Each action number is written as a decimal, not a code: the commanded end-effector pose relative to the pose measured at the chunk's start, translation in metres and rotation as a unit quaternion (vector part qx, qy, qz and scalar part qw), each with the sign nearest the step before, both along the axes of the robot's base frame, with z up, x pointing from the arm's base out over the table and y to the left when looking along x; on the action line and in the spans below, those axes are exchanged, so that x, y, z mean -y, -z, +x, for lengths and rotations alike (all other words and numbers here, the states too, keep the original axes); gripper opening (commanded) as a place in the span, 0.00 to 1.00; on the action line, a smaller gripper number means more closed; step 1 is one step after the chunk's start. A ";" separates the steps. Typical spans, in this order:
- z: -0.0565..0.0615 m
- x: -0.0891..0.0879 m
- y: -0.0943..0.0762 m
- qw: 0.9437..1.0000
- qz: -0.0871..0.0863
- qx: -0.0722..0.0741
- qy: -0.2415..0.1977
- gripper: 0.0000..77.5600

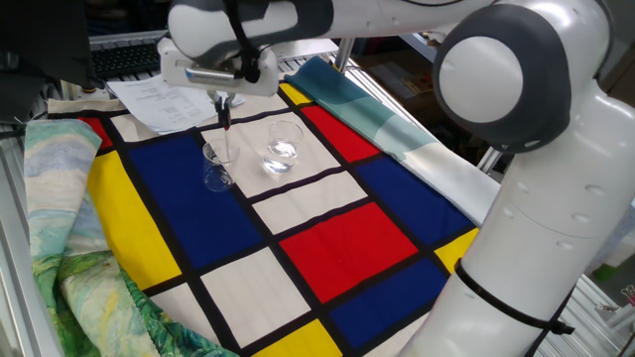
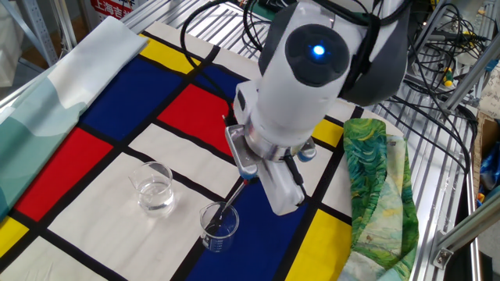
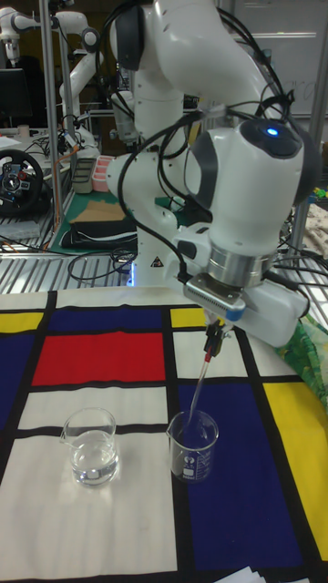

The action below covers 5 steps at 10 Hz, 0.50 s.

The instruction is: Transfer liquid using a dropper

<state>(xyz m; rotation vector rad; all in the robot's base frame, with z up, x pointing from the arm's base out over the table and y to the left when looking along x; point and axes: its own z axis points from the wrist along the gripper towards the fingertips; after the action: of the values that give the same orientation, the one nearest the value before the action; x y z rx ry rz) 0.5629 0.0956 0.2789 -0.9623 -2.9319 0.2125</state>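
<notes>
In the tall fixed view, the rounder clear glass [image 3: 89,444] stands at the left on a white panel of the checked cloth [image 3: 91,357] that covers the bench, with a good depth of clear liquid [image 3: 91,469] glinting inside it. Just to its right, apart from it, the small beaker [image 3: 193,445] stands on a blue panel; whether it holds any liquid is hard to tell. The dropper [image 3: 204,383] leans into it, its clear tube running down inside the rim and its small red bulb [image 3: 212,346] uppermost. The claw [image 3: 217,332] sits directly over that bulb with its fingers narrowed around it, apparently pinching the dropper at the bulb end, though the actual contact is too small to confirm. The dropper looks very light, so weight should be no concern; the risk lies in its make. The slim tube is probably brittle and smooth, likely to slip or snap under a hard pinch or a knock against the beaker's rim. The rubber bulb is soft and grippy, the sensible place to hold, yet it yields: squeezing it expels or draws liquid, so grip force probably doubles as the control. The thin-walled beaker looks easy to tip if the tube drags sideways.
</notes>
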 end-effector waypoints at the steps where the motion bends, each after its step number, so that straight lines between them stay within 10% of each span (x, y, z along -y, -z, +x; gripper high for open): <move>1: 0.006 0.011 -0.016 0.999 0.023 -0.020 -0.012 0.01; 5: 0.008 0.014 -0.020 0.999 0.029 -0.022 -0.015 0.01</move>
<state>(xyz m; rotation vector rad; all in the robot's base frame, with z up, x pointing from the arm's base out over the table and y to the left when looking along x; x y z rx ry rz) 0.5702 0.0810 0.2974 -0.8935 -2.8954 0.1493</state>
